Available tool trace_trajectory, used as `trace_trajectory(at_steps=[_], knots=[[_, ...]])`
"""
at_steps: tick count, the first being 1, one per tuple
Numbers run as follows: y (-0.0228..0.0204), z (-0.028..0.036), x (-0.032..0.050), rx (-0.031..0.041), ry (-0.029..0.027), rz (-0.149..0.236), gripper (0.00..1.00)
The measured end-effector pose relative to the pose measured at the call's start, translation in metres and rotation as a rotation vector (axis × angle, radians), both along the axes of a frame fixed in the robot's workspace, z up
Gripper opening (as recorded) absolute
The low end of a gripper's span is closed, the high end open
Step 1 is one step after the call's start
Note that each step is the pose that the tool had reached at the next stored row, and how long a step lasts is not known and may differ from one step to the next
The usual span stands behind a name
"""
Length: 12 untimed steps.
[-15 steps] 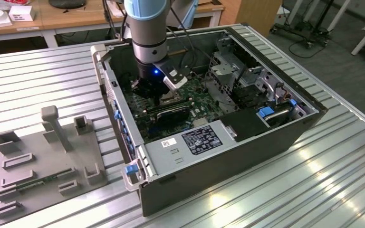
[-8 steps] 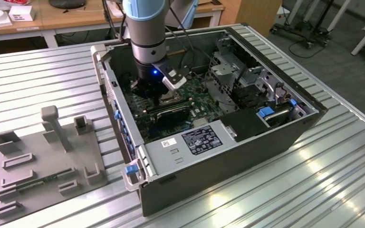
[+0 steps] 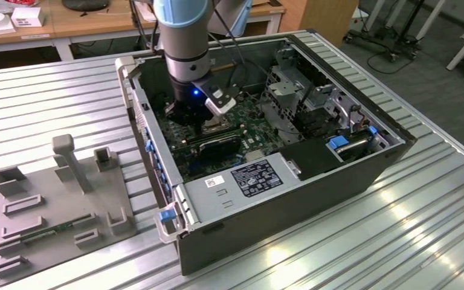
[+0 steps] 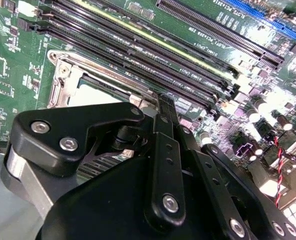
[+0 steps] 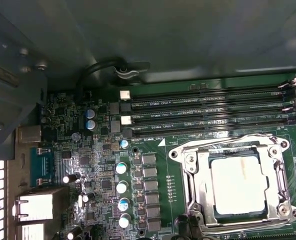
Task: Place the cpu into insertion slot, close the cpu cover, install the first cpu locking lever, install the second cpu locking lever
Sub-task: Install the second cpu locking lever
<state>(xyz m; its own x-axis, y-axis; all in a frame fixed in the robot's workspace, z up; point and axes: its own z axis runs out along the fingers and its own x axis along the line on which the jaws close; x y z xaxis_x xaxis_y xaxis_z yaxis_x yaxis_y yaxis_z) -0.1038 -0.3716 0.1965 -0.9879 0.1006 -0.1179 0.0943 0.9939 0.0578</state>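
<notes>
CPU [image 5: 238, 186] sits pale and square inside the insertion slot [image 5: 193, 175], with the cpu cover [image 5: 268, 150] framing it flat, as I see it in the first wrist view. My gripper [image 3: 190, 116] hangs low inside the open computer case [image 3: 361, 175], right over that socket; its fingers are closed, holding nothing

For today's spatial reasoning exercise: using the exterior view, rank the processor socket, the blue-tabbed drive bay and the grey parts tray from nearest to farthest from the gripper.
1. Processor socket: directly beneath the gripper, inside the case.
2. Blue-tabbed drive bay: at the case's end, toward the exterior view's right.
3. Grey parts tray: outside the case, on the table at the exterior view's left.
</notes>
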Motion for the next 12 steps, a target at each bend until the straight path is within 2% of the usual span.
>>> trace_trajectory(at_steps=[4,12], knots=[[0.0000,-0.0010,-0.0017,-0.0003,-0.0052,0.000,0.11],[-0.0001,-0.0015,-0.0020,-0.0004,-0.0058,0.000,0.11]])
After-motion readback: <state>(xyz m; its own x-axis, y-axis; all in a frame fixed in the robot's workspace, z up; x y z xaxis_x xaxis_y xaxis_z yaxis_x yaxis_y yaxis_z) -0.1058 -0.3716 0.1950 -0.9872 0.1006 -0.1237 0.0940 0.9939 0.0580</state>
